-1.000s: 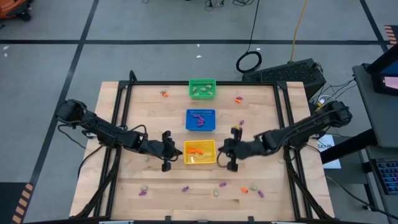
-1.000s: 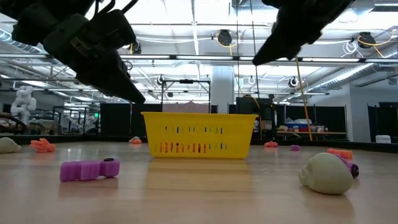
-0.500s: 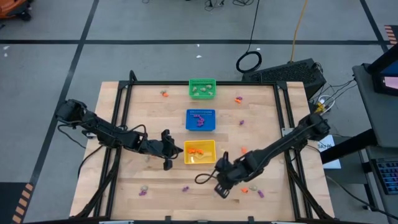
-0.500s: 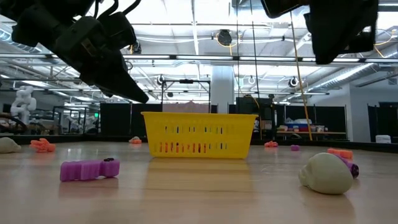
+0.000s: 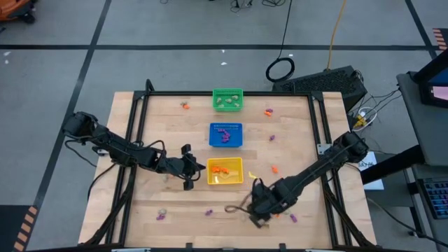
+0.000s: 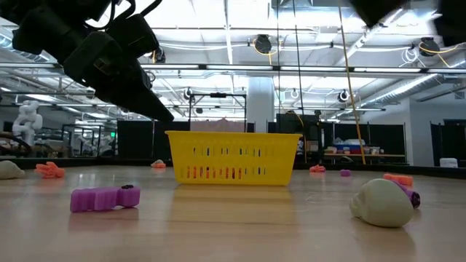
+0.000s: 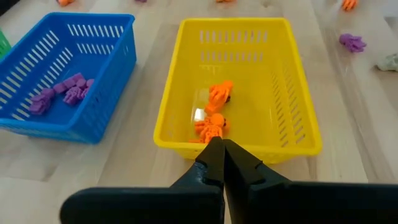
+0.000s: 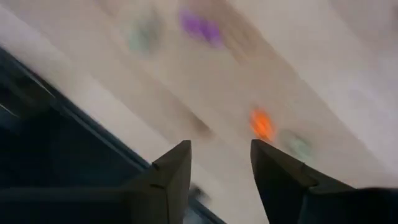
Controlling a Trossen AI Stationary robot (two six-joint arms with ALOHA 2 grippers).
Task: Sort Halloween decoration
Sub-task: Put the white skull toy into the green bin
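The Halloween decoration is small trinkets. Orange ones (image 7: 214, 118) lie in the yellow basket (image 5: 225, 171), purple ones (image 7: 62, 93) in the blue basket (image 5: 226, 135), pale ones in the green basket (image 5: 227, 99). Loose ones lie on the table: a purple one (image 6: 104, 198), a pale skull (image 6: 382, 201), an orange one (image 5: 274, 169). My left gripper (image 7: 219, 152) is shut, holds nothing, and hovers just left of the yellow basket (image 7: 236, 87). My right gripper (image 8: 221, 168) is open and points down above the table's near part (image 5: 256, 215), over blurred orange (image 8: 262, 124) and purple (image 8: 200, 26) trinkets.
More trinkets lie along the near edge (image 5: 208, 211) and near the far corners (image 5: 185, 105), (image 5: 268, 111). A black frame (image 5: 140, 105) borders the wooden table. The three baskets stand in a row down the table's middle.
My right gripper has swung from the yellow basket's right side toward the table's near edge, tipping from nearly level to pointing down and rolling as it went. My left gripper has stayed beside the basket.
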